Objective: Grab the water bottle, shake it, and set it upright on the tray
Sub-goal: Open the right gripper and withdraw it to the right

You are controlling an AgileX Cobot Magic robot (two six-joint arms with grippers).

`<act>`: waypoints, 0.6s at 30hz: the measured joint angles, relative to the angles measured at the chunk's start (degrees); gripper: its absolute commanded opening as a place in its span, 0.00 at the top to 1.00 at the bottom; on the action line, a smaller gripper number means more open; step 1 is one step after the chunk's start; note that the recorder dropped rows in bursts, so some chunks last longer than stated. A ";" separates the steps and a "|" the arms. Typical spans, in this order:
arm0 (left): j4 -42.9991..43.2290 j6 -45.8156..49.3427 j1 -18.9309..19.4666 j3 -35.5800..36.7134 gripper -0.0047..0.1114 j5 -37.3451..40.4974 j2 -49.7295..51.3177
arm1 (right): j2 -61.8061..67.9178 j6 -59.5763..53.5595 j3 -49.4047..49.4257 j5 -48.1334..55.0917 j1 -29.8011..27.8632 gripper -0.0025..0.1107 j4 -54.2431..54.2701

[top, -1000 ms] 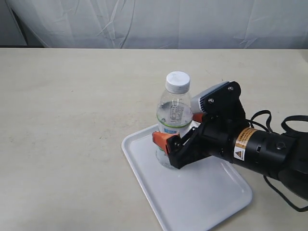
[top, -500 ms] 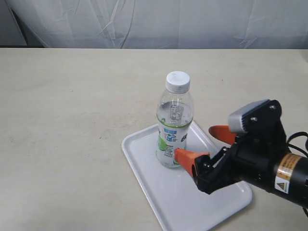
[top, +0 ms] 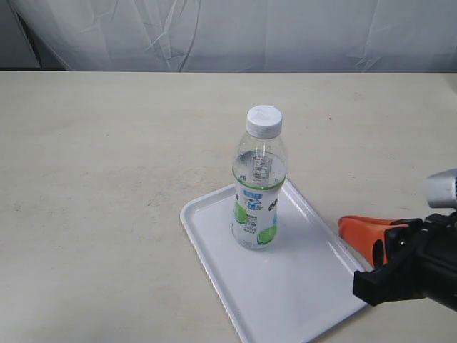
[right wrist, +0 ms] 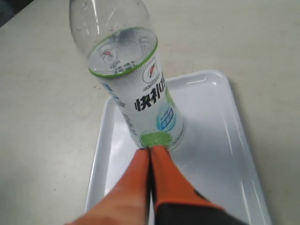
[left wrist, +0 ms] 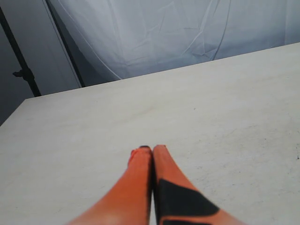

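Beige table [top: 107,179], white curtain [top: 285,36] bkgd; water bottle [top: 258,193] upright on tray [top: 300,286]; L claw [left wrist: 151,149], R claw [right wrist: 150,150] closed.

a pale beige table [top: 107,143] with faint scuffs and specks fills the scene. a white tray [top: 307,286] lies flat on it, turned at an angle, toward the exterior view's lower right.

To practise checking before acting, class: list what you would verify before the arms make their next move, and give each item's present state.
1. The water bottle stands upright: ok.
2. Its base sits inside the rim of the tray: ok.
3. The white cap is on: ok.
4. The right gripper is clear of the bottle: ok, shut and apart from it.
5. The left gripper is empty: ok, shut on nothing.
6. Shaking done: cannot tell.
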 measured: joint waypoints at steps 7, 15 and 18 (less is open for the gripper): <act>0.00 0.00 0.00 0.00 0.96 0.00 0.00 | -5.70 0.45 0.00 0.20 0.00 0.97 1.10; 0.00 0.00 0.00 0.00 0.96 0.00 0.00 | -6.10 0.39 0.00 0.09 -0.11 0.97 1.22; 0.00 0.00 0.00 0.00 0.96 0.00 0.00 | -8.41 -1.42 0.00 0.73 -2.39 0.97 1.22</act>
